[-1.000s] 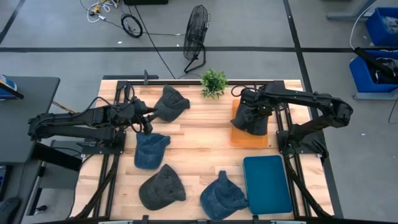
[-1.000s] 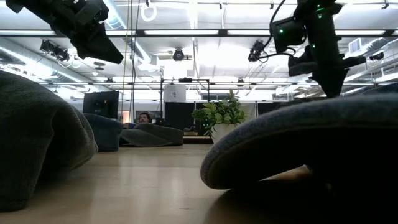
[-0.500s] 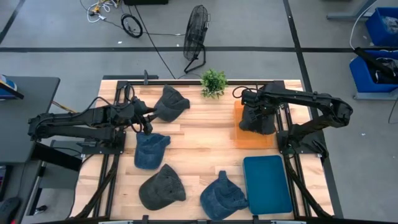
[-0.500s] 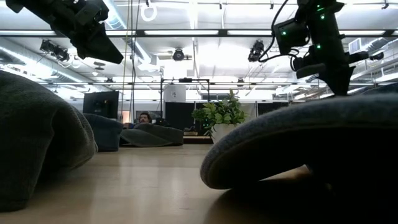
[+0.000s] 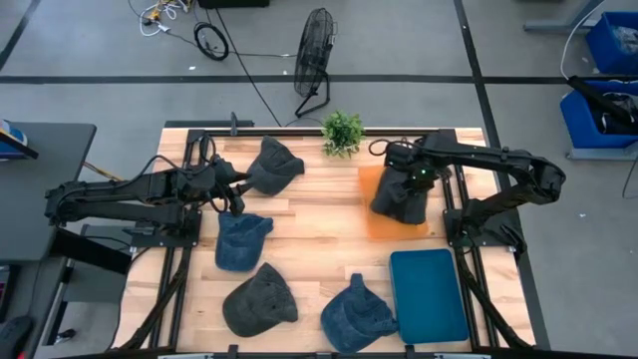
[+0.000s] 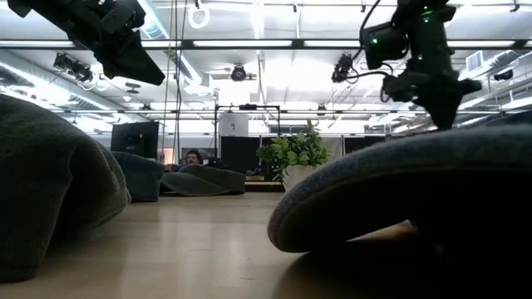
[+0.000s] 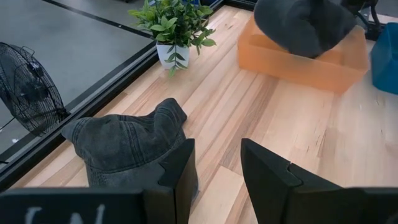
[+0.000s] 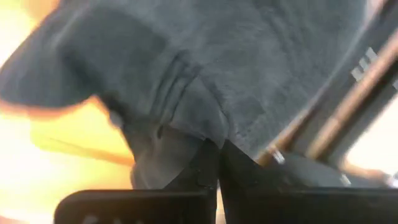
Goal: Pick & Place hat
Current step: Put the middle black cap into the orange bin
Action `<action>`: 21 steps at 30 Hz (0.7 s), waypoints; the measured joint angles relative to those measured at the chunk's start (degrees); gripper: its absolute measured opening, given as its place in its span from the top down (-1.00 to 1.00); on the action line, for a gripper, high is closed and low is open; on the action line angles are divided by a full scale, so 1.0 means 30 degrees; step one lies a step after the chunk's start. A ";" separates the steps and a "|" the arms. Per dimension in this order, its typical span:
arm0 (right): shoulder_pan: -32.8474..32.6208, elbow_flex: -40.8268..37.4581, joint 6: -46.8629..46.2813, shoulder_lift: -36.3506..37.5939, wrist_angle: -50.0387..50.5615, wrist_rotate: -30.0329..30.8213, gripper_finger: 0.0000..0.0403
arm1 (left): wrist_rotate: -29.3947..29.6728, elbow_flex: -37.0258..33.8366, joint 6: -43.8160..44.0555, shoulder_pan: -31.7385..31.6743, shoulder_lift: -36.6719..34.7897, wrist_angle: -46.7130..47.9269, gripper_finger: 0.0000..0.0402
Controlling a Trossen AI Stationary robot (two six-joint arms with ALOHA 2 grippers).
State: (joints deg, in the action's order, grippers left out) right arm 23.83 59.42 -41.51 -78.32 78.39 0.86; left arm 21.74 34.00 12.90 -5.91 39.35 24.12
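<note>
Nearest the front edge of the table lie a dark grey cap and a blue cap beside a teal bin, and a further blue cap sits a little behind them; none of these is being touched, though in the low view the two front ones crowd the lens and hide most of the work. Further back on the left, the left gripper hovers with its fingers parted just beside a grey cap that rests on the wood, gripping nothing. On the right, the right gripper is pinched closed on a fold of a dark grey hat, which hangs from it over the orange tray. The risk I judge greatest is that the pinch holds only a thin edge of fabric, so the hat could slide free and drop half across the tray wall instead of inside. The hat's slack brim could also catch the tray and drag it toward the potted plant at the far edge, since the tray looks light and unfixed
</note>
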 joint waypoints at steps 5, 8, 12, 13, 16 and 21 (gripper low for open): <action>-0.0166 -0.0015 0.2138 0.0000 0.0257 -0.0280 0.98 | 0.0000 0.0000 -0.0014 -0.0007 0.0000 0.0000 0.34; -0.0235 -0.0015 0.4075 0.0000 -0.0575 -0.1060 0.98 | 0.0000 0.0000 -0.0001 -0.0007 0.0001 0.0000 0.34; -0.0240 -0.0015 0.5845 0.0002 -0.1910 -0.1502 0.98 | 0.0000 0.0000 0.0001 -0.0007 0.0005 -0.0001 0.34; -0.0240 -0.0015 0.6254 0.0005 -0.2118 -0.1533 0.98 | 0.0000 0.0000 0.0001 -0.0007 0.0000 -0.0006 0.34; -0.0240 -0.0015 0.6874 0.0000 -0.2513 -0.1592 0.98 | 0.0000 0.0000 0.0001 -0.0007 0.0000 -0.0001 0.34; -0.0257 -0.0015 0.6370 0.0006 -0.2457 -0.2511 0.98 | 0.0000 0.0000 0.0001 -0.0007 0.0000 -0.0003 0.34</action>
State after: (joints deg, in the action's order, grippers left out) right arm 23.06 59.37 -22.40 -78.31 71.02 -6.67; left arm 21.74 34.00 12.91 -5.93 39.35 24.11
